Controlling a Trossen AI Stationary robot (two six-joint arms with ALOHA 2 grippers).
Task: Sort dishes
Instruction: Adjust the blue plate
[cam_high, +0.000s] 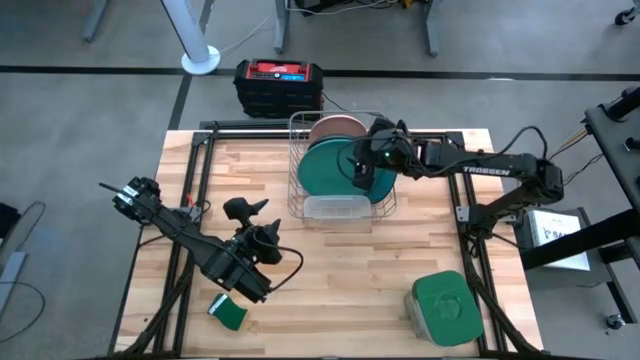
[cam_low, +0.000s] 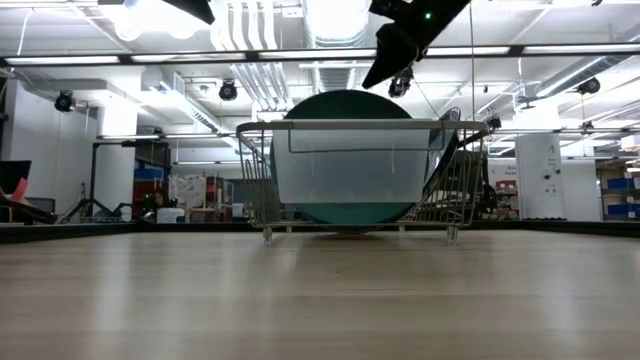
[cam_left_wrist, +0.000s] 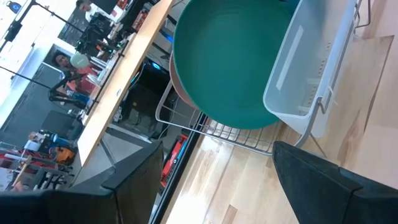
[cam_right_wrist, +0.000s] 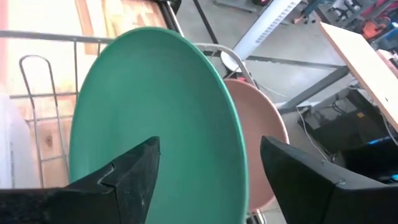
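Plates: round teal-green plate (cam_right_wrist: 155, 118) and salmon-pink one (cam_right_wrist: 264, 149) stand upright in the wire rack (cam_high: 300, 150); low view hides the pink. Right gripper (cam_right_wrist: 208, 171) straddles the teal rim, jaws wide. "TROSSEN" on its arm. Left gripper (cam_left_wrist: 214, 180) wide too.

Even, bright overhead light fills my workspace; from above, the wooden counter (cam_high: 330, 270) looks evenly lit, and my arms cast only soft, faint shadows on it. At table height the ceiling lamps (cam_low: 130, 20) blow out to white glare, the near wood blurs, and the teal plate (cam_low: 348, 150) in the wire rack (cam_low: 350, 125) stands partly backlit. Through my left wrist camera the dark fingers (cam_left_wrist: 323, 186) are out of focus; the room beyond is bright. My right wrist camera shows blurred fingers (cam_right_wrist: 124, 180) and a washed-out pale patch on the wood.
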